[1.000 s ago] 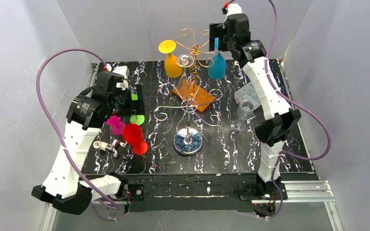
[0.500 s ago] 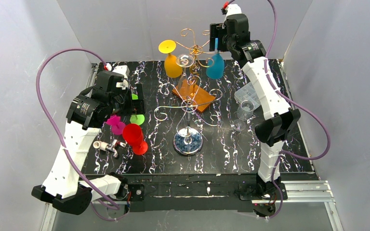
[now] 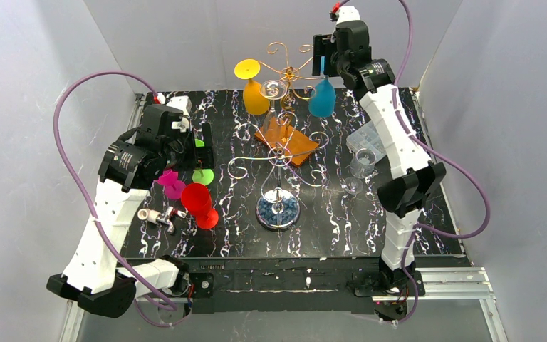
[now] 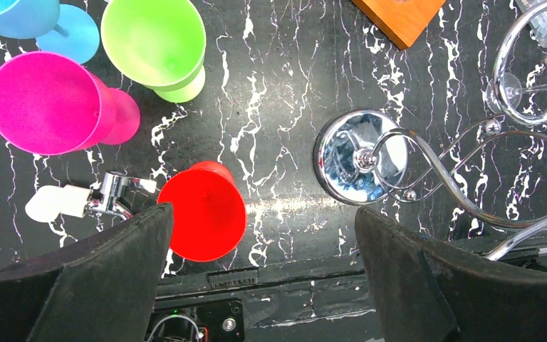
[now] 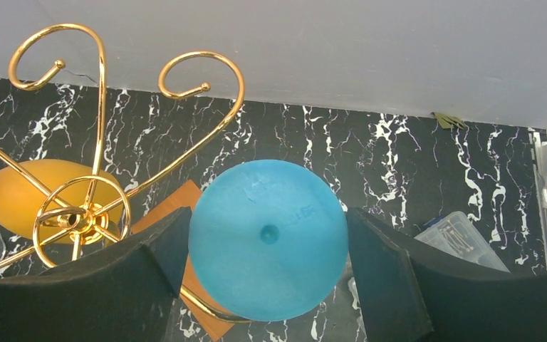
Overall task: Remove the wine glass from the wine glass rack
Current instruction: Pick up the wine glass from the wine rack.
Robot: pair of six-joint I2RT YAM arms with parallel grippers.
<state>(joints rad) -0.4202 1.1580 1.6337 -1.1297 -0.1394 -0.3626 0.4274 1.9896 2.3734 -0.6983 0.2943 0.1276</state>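
Right tool (image 5: 267, 224) pinches foot of blue wine glass (image 3: 321, 101), hung inverted on top tier of wine glass rack (image 3: 278, 210), far counter (image 3: 327, 214) edge. Three glasses on rack: blue one, yellow glass (image 3: 256, 98), clear glass. Left tool (image 4: 263, 214) spread above red glass (image 4: 203, 214).

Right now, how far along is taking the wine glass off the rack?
Done: the right gripper is at the blue wine glass, fingers against both sides of its foot. In hand: the grip appears closed. Left: the glass is not yet lifted clear of the wine glass rack, where the yellow glass hangs. The left gripper is open.
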